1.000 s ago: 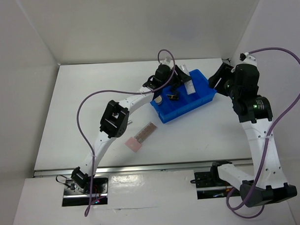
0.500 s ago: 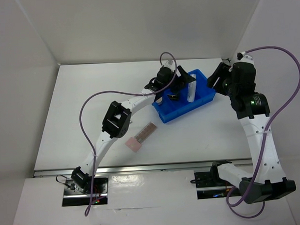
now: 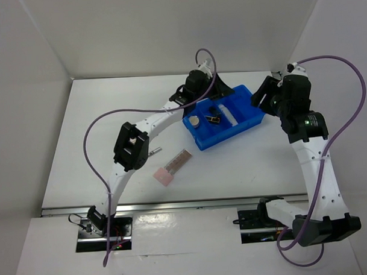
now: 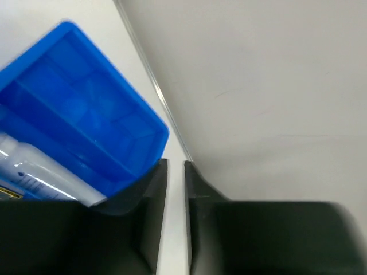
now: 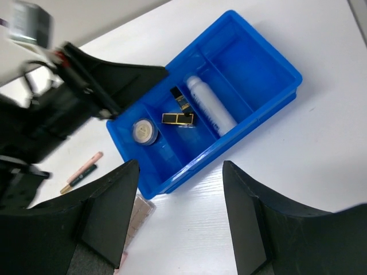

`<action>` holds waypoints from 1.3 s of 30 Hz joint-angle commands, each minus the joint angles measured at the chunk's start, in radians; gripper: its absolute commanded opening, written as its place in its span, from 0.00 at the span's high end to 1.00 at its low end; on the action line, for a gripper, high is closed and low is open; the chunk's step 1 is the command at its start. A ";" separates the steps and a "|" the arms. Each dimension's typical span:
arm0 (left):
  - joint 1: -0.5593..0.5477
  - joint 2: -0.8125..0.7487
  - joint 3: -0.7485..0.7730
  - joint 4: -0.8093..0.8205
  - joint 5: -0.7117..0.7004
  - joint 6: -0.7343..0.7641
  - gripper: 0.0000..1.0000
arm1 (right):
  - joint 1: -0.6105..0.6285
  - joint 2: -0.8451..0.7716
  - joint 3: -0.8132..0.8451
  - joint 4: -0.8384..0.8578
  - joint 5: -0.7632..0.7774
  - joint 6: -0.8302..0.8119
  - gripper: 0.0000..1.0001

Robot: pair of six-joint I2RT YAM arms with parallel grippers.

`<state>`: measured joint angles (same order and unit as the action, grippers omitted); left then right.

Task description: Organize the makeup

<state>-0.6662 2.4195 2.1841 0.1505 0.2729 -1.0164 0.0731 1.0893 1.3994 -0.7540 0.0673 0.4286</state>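
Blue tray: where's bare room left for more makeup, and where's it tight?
Free: in the blue tray, the end compartment between the clear tube and its right end wall; also bare table between the tray's front wall and the near edge. Tight: the tray's left end, holding the round compact and lipsticks, with the left gripper at the far rim.
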 commanded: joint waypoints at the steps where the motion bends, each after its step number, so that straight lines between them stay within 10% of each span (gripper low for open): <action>1: 0.072 -0.117 0.002 -0.076 0.038 0.128 0.79 | -0.006 0.046 -0.007 0.042 -0.055 -0.011 0.32; 9: 0.287 -0.128 -0.061 -0.262 0.143 0.168 1.00 | 0.005 0.142 0.030 0.053 -0.133 -0.001 0.32; 39: 0.301 -0.172 -0.187 -0.304 0.318 0.337 1.00 | 0.157 0.369 0.179 0.062 -0.035 0.038 0.32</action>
<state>-0.4259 2.3554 2.0010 -0.2321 0.6270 -0.6842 0.2192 1.4464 1.5166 -0.7326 0.0151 0.4564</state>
